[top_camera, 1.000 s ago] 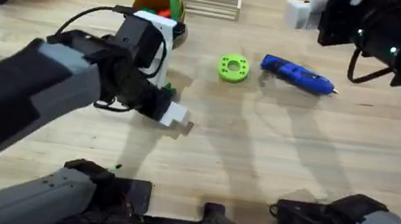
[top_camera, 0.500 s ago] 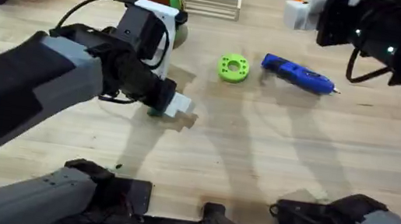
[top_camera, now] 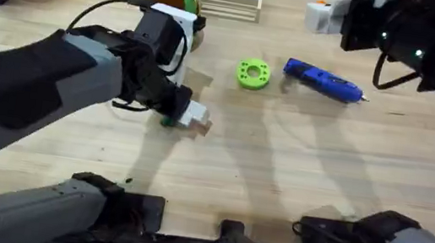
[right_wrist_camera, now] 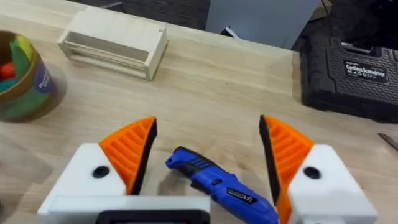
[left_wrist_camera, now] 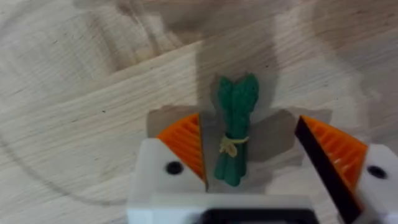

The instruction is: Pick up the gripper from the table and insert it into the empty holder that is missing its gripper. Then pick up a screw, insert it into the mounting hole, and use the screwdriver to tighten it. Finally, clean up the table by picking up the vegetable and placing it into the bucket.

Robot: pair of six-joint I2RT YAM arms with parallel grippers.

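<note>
The left gripper [left_wrist_camera: 252, 165] hung wide open over the vegetable [left_wrist_camera: 235, 127], which lay on the table [top_camera: 296, 167] between its 2 fingers, while the right gripper [right_wrist_camera: 208, 155], equally spread, hovered above the screwdriver [right_wrist_camera: 217, 185].

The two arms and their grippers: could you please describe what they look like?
Both arms have grey links with black joints and a looping black cable. The left gripper and right gripper share white angular finger blocks with a dark screw hole each, carrying orange ribbed wedge pads.
</note>
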